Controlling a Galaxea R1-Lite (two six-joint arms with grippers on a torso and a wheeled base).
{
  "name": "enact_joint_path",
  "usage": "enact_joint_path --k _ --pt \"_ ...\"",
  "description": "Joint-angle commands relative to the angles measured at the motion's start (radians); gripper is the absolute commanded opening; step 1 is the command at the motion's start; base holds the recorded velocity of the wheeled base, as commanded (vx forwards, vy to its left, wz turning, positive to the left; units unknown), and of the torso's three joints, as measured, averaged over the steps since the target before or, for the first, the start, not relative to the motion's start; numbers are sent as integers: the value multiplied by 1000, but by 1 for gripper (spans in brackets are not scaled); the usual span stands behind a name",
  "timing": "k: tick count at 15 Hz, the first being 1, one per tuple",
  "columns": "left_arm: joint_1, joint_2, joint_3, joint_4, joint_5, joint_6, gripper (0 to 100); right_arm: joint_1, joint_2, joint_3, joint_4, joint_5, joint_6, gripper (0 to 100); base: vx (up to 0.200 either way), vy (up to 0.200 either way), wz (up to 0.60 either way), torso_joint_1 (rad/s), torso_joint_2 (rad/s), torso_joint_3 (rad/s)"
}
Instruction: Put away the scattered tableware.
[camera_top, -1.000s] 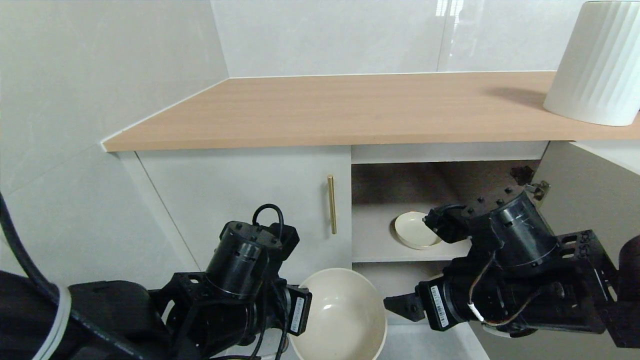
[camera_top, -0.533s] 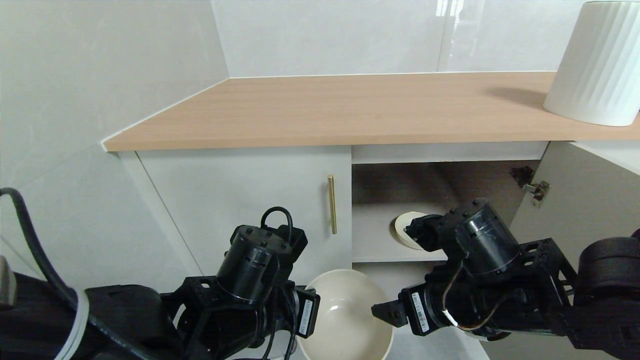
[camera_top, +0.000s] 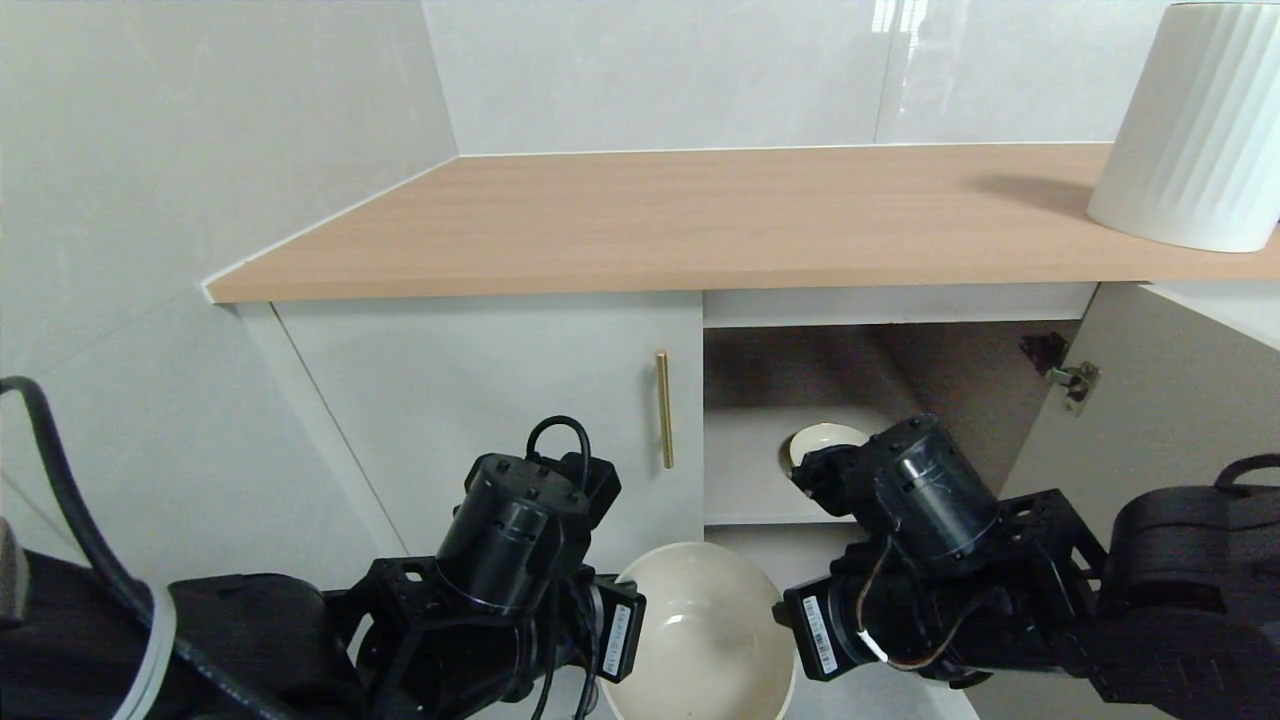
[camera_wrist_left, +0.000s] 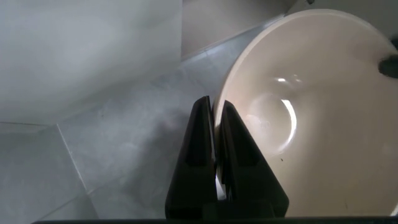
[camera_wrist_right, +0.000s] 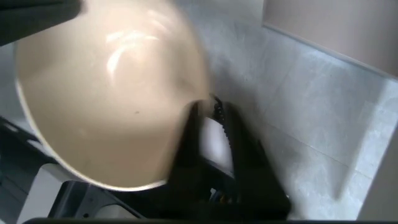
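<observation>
At the lower middle of the head view, the left gripper had its jaws narrow, pinched on the rim of the cream bowl. The bowl was held lower in the frame than the open cabinet shelf. The right gripper was just beside the opposite rim of the bowl; whether it gripped there I could not tell.

I judge that the bowl was going to the shelf, perhaps through a handover. To do this well, one side should hold firmly until the other is sure. The bowl should be kept level, and it should pass the shelf edge without knocking the small dish that lay on the shelf, right of the frame's middle.

Counted: one bowl, one small dish, two grippers, one brass door handle, and one white ribbed container on the countertop.
</observation>
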Motion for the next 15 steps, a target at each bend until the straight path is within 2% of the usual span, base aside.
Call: enact_joint_path --k 1,8,9,12,15 --pt "-2 -6 0 0 1 -1 0 3 11 0 1 -1 0 0 0 0 0 0 0 0" --pt "-2 -2 4 0 10 -1 0 3 10 0 1 -1 0 0 0 0 0 0 0 0" --pt "-2 1 4 -1 13 1 100 3 10 0 1 -1 0 0 0 0 0 0 0 0" --pt "-2 -5 1 -10 21 -4 100 3 10 2 1 -4 0 0 0 0 0 0 0 0" --pt "9 -8 0 -38 91 -4 100 -14 7 2 1 -16 20 0 0 0 0 0 0 0"
